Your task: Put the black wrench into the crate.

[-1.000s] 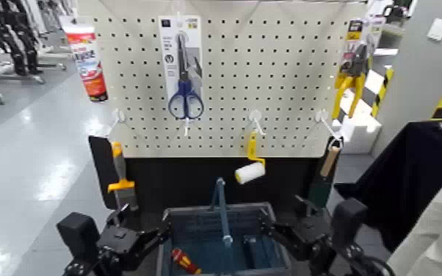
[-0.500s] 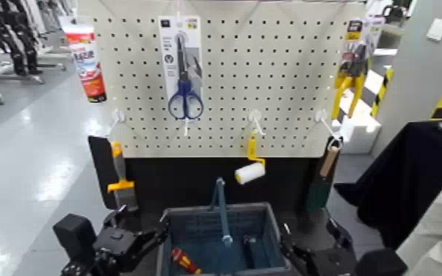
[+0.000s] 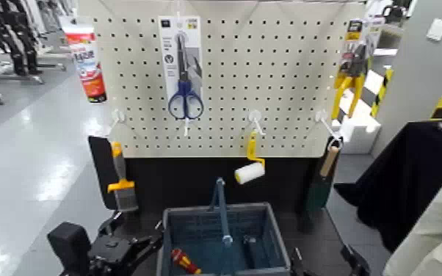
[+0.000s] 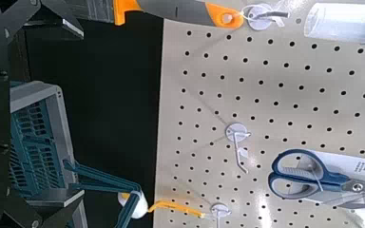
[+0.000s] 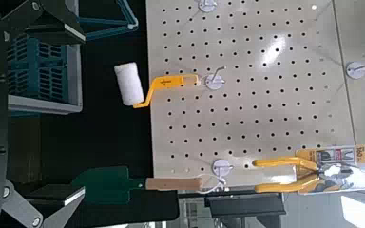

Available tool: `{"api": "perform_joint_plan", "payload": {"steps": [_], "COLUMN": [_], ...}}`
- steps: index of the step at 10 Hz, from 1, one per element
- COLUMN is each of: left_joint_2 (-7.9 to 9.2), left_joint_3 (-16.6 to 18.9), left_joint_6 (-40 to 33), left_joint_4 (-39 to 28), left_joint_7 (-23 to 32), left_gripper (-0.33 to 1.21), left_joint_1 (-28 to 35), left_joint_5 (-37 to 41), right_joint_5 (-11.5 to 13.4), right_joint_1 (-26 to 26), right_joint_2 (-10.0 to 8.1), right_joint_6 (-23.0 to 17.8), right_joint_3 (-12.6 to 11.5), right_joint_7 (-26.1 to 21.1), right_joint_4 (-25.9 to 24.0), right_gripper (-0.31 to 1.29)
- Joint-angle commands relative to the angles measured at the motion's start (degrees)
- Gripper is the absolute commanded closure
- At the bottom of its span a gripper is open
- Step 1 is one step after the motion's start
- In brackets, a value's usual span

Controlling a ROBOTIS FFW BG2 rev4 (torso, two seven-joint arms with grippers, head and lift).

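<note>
The blue-grey crate (image 3: 264, 224) stands on the table below the pegboard with its bail handle (image 3: 222, 209) raised. On its floor lies a dark, elongated tool, apparently the black wrench (image 3: 250, 246), with a red-handled tool (image 3: 183, 260) to its left. My left gripper (image 3: 142, 246) sits low beside the crate's left wall; in the left wrist view the left gripper (image 4: 57, 109) is open and holds nothing. Only an edge of my right arm (image 3: 354, 261) shows in the head view. In the right wrist view my right gripper (image 5: 41, 112) is open and holds nothing, with the crate (image 5: 43, 71) beyond it.
The pegboard (image 3: 290, 88) carries carded blue-handled scissors (image 3: 185, 95), yellow-handled pliers (image 3: 350, 77), a paint roller (image 3: 250, 170), an orange-handled scraper (image 3: 121, 183), a green trowel (image 3: 323, 176) and a tube (image 3: 86, 59). A dark cloth and a white sleeve are at the right.
My right arm has drawn back and down, almost out of the head view. My left arm has sunk a little lower and to the left. The crate's contents have not moved.
</note>
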Motion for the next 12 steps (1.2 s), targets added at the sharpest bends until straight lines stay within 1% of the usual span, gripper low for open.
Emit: {"api": "perform_joint_plan", "payload": {"steps": [1, 2, 8, 10, 12], "left_joint_2": [-0.28, -0.28, -0.37, -0.28, -0.37], "left_joint_3": [0.44, 0.61, 0.35, 0.35, 0.35], "left_joint_6": [0.17, 0.34, 0.52, 0.52, 0.52], "left_joint_4": [-0.45, -0.62, -0.62, -0.62, -0.62], "left_joint_7": [0.00, 0.00, 0.09, 0.09, 0.09], "left_gripper": [0.14, 0.14, 0.14, 0.13, 0.13], "left_joint_1": [1.02, 1.19, 1.28, 1.28, 1.28], "left_joint_5": [0.00, -0.09, -0.09, -0.17, -0.17], "right_joint_5": [0.49, 0.49, 1.28, 2.08, 2.16], "right_joint_1": [3.30, 3.82, 3.82, 3.82, 3.82], "right_joint_2": [-0.21, -0.38, -0.30, -0.30, -0.38], "right_joint_6": [0.19, 0.28, 0.45, 0.63, 1.16], "right_joint_3": [0.67, 1.11, 1.11, 1.28, 1.28], "right_joint_7": [-1.15, -2.64, -2.91, -3.70, -3.61], "right_joint_4": [-2.05, -2.31, -2.40, -2.75, -2.93], "right_gripper": [0.19, 0.20, 0.20, 0.15, 0.14]}}
